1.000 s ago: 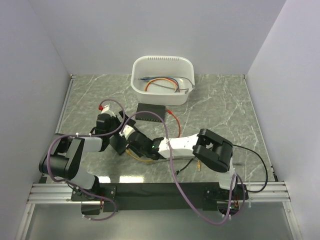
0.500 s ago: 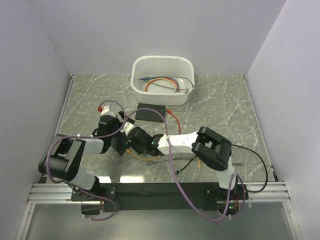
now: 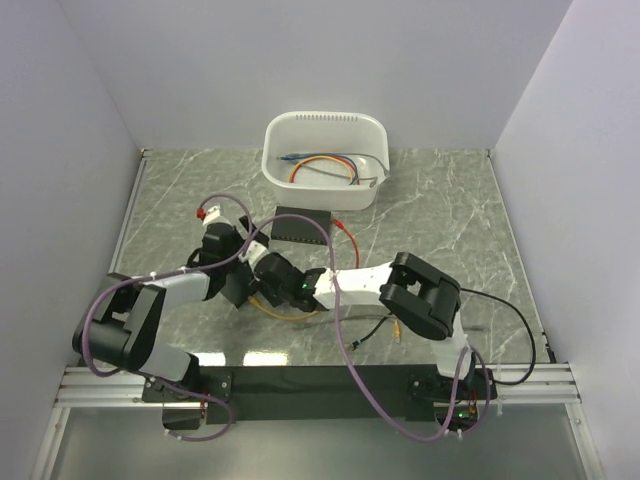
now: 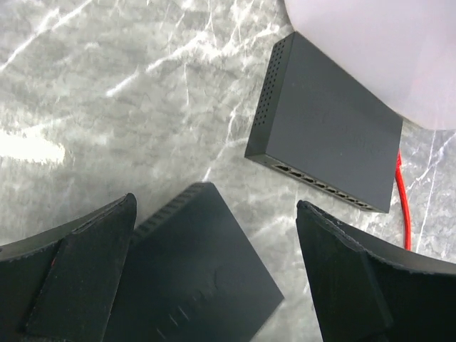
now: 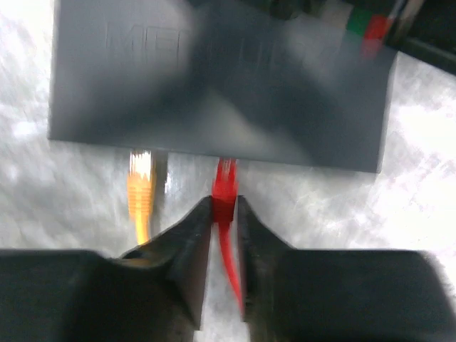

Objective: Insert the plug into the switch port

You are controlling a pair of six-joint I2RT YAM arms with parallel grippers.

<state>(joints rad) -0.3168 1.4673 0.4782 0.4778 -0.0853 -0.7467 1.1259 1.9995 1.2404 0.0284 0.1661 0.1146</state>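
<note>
A dark switch lies across the top of the right wrist view. My right gripper is opening around a red plug, whose tip is at the switch's near edge. An orange plug sits in a port to its left. In the left wrist view my left gripper is open, with its fingers on either side of this near switch. A second switch lies further off, also seen in the top view. In the top view both grippers meet around.
A white tub with coiled cables stands at the back, just behind the second switch. A red cable runs from that switch's right side. An orange cable loops on the table under the right arm. Walls enclose three sides.
The right arm has shifted a little left and forward with the red plug, towards the near switch. The left gripper has moved slightly forward over that switch.
</note>
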